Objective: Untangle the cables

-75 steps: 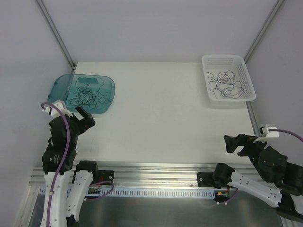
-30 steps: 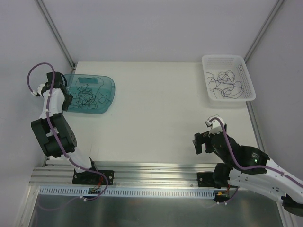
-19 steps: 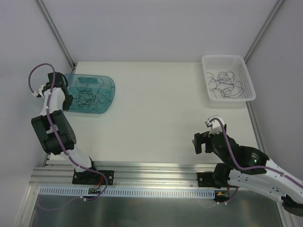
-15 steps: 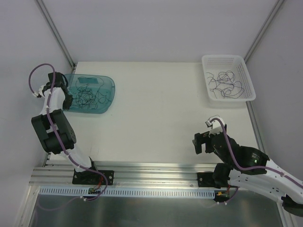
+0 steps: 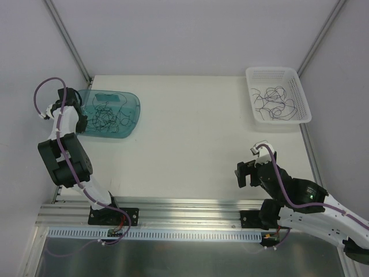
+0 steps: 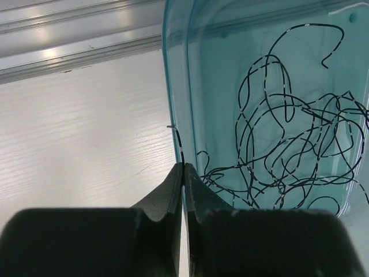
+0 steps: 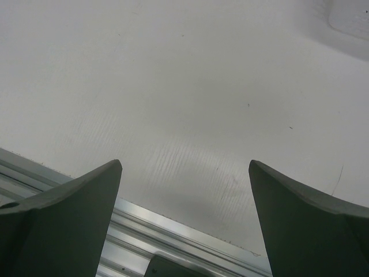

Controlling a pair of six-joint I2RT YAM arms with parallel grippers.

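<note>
A tangle of thin dark cables (image 5: 107, 117) lies in the teal tray (image 5: 131, 104) at the far left of the table. My left gripper (image 5: 82, 123) sits at the tray's left rim. In the left wrist view its jaws (image 6: 184, 166) are pressed together on the end of one cable (image 6: 179, 147), which pokes out above the fingertips along the tray rim (image 6: 172, 86). The rest of the tangle (image 6: 282, 156) lies to the right inside the tray. My right gripper (image 5: 243, 173) hovers open over bare table at the near right, and nothing is between its fingers (image 7: 184, 167).
A white basket (image 5: 277, 70) at the far right corner holds more thin dark cables (image 5: 274, 99). Metal frame posts rise at both far corners. An aluminium rail (image 5: 184, 208) runs along the near edge of the table.
The left arm moved down to the tray's left rim, then its jaws closed on a cable end. The right arm moved inward and has held still for the last second.
</note>
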